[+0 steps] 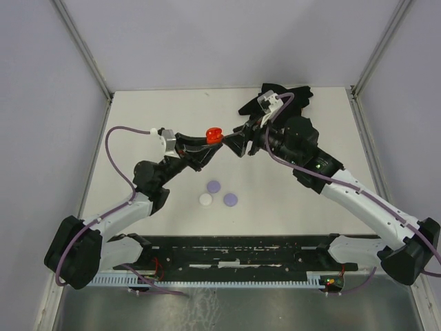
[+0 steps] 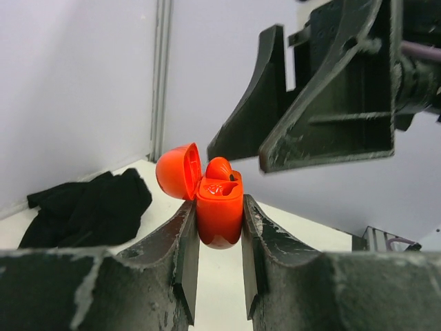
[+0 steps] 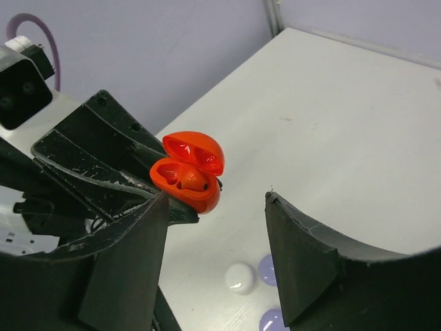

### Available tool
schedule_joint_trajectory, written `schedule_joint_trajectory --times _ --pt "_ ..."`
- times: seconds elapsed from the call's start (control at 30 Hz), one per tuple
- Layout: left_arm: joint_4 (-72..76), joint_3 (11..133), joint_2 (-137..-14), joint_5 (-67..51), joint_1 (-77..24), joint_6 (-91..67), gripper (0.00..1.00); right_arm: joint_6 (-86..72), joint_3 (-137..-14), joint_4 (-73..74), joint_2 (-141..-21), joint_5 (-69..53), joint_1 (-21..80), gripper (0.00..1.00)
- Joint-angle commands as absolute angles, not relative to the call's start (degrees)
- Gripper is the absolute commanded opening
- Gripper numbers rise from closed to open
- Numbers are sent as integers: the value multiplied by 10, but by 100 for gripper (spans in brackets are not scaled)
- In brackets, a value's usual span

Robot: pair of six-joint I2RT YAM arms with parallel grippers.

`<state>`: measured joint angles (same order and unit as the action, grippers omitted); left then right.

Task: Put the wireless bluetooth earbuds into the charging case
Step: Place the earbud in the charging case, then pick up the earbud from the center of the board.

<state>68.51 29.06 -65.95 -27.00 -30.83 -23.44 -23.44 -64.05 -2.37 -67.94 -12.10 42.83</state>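
Left pincer clamped on glossy red charging case, lid hinged open, red earbud seated inside, raised above counter, right pincer parted, empty, just beside case, both arms reaching inward.

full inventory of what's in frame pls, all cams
red charging case: 1, red, lid open, held off the table in the left gripper
red earbud: 1, red, sitting in the open case
lavender discs: 2, lavender, on the table near its middle
white disc: 1, white, on the table beside the lavender discs
black cloth: 1, black, bunched at the table's far right corner
table: 1, white, under both arms
left gripper: 1, black, shut on the red charging case
right gripper: 1, black, open and empty, close to the case
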Motion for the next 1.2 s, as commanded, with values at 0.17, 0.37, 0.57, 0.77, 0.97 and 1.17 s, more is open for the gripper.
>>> schedule_joint_trajectory --times 0.17,0.37,0.57,0.77,0.97,1.17 --pt "494 293 -612 -218 -290 -123 3 -196 -755 159 -714 -78 342 74" --pt "423 291 -581 -201 -289 -63 3 -174 -816 290 -793 -22 293 77" --pt "397 305 -582 -201 -288 -33 3 -192 -845 350 -882 -11 233 77" --pt "376 310 -579 -199 -288 -14 3 -210 -863 384 -974 17 168 75" --pt "376 310 -584 -203 -289 -12 3 -231 -892 404 -1064 77 128 69" --pt "376 310 -588 -205 -289 -10 3 -259 -941 419 -1150 117 106 61"
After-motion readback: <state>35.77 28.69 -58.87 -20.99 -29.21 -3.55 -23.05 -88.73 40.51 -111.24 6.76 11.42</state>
